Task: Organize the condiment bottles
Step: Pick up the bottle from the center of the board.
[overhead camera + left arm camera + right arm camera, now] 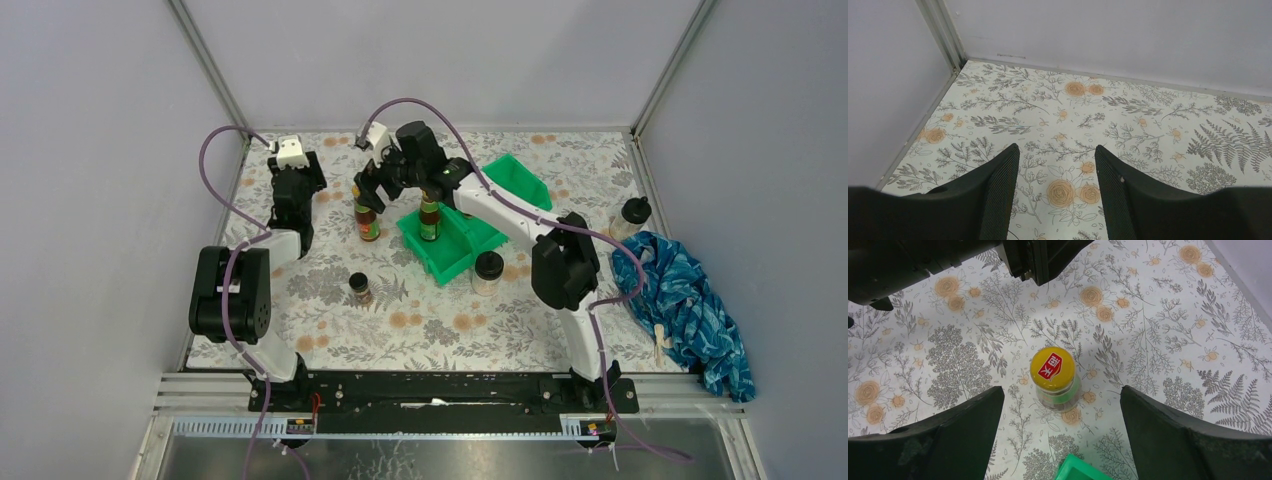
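A brown bottle with a yellow cap (367,222) (1053,371) stands upright on the floral table, left of the green bin (452,252). My right gripper (373,190) (1060,390) hovers over it, open wide, with the cap just ahead of the fingertips and nothing between the fingers. A second yellow-capped bottle (429,217) stands inside the bin. A short dark black-capped jar (360,288) sits on the table nearer the front. One clear black-lidded jar (488,271) stands by the bin's front corner, another (632,215) at the far right. My left gripper (298,178) (1057,147) is open and empty over bare table near the far-left corner.
A second green bin section (517,180) lies behind the right arm. A crumpled blue cloth (682,300) covers the table's right side. Grey walls and a metal frame enclose the table. The bin's corner (1080,472) shows just under the right gripper.
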You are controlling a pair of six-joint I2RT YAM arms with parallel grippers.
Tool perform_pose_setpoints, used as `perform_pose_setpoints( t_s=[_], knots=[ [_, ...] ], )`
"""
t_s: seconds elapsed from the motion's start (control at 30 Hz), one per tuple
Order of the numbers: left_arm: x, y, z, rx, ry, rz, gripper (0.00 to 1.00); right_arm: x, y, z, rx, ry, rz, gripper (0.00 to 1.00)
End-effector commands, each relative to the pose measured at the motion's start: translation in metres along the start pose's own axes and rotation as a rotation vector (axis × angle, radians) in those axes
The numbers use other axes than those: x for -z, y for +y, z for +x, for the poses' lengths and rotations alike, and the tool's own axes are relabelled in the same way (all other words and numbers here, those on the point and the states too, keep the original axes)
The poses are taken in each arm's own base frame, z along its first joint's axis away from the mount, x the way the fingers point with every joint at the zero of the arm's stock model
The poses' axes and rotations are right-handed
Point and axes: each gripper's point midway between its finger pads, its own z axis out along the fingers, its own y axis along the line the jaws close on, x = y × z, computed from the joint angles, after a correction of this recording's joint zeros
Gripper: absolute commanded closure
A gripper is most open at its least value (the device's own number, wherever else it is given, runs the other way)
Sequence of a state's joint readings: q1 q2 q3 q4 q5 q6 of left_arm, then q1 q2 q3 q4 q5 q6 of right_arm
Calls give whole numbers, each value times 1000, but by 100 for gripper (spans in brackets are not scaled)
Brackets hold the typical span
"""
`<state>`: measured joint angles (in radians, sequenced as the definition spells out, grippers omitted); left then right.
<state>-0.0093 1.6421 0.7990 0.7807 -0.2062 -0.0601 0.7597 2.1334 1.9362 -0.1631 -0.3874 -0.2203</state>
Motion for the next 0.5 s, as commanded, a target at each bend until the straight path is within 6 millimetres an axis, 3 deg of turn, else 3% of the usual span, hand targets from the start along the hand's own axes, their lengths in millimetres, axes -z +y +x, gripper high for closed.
perform_pose_setpoints(
  t_s=[0.0, 0.47],
  knots=[
    [4, 8, -27, 24, -97, -30, 38, -7, 9, -23, 31, -60, -31, 7],
    [7, 11, -28, 30, -108, -44, 39, -22, 10, -20, 20, -61, -56, 8]
  ],
)
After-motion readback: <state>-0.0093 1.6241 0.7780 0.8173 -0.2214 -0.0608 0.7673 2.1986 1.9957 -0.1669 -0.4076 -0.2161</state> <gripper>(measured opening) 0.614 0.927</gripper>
